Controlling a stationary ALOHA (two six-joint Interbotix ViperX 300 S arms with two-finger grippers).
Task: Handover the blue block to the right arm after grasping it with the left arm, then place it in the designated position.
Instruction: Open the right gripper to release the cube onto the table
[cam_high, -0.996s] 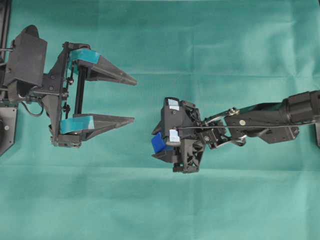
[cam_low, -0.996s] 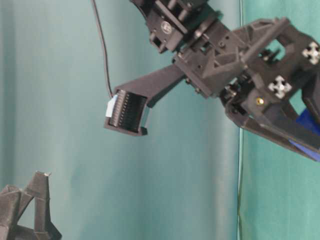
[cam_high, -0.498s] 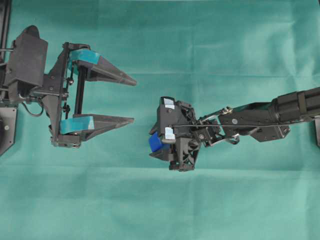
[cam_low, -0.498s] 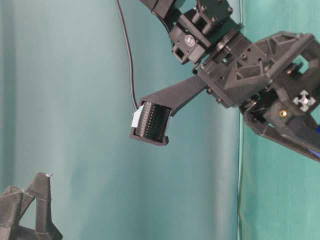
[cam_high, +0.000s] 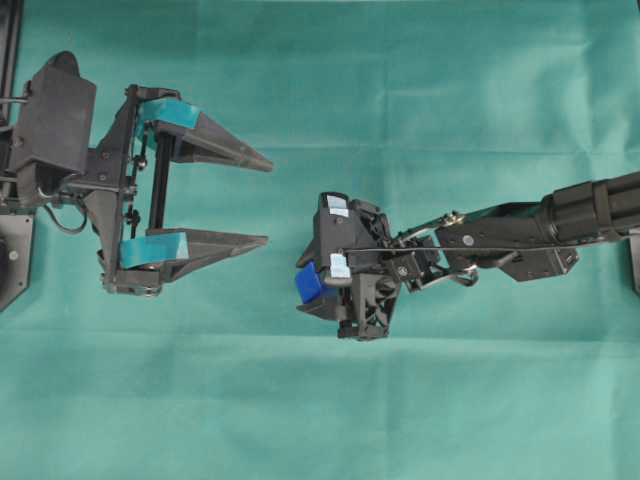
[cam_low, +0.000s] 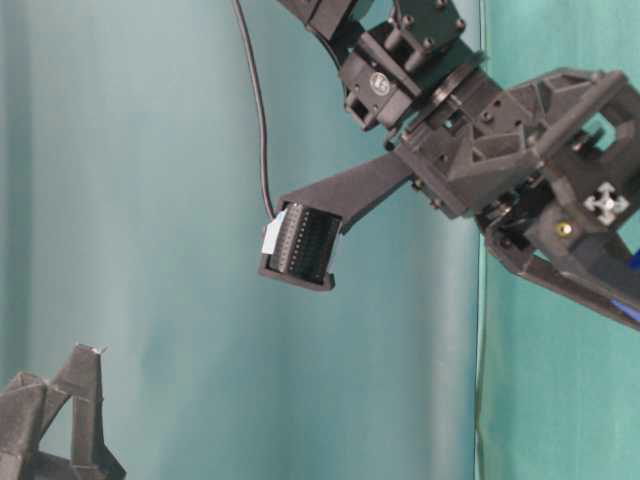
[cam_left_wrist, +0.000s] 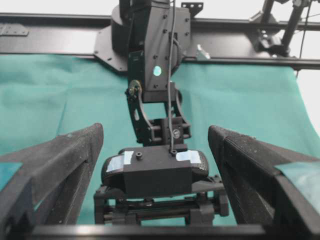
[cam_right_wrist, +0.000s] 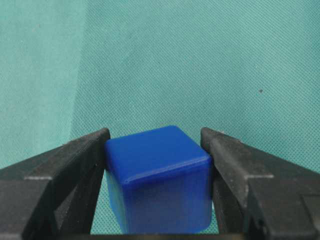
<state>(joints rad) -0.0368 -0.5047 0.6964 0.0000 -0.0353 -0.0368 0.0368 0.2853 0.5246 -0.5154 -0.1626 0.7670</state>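
Note:
The blue block (cam_high: 308, 284) is a small bright blue cube clamped between the two black fingers of my right gripper (cam_high: 312, 287). It hangs over the green cloth near the middle of the overhead view. The right wrist view shows the blue block (cam_right_wrist: 157, 180) pressed on both sides by the fingers (cam_right_wrist: 75, 160), with cloth below. My left gripper (cam_high: 268, 202) stands wide open at the left, with teal pads and nothing between its fingers. It points at the right arm's wrist (cam_left_wrist: 157, 172). The designated position is not visible.
Green cloth (cam_high: 450, 100) covers the whole table. A black frame rail (cam_left_wrist: 50, 40) runs along the far side behind the right arm's base. The left arm's mount (cam_high: 10, 250) sits at the left edge. A cable (cam_low: 255, 110) hangs beside the right arm.
The right gripper has shifted slightly left with the blue block, most of it in the first half second. The left gripper has not moved.

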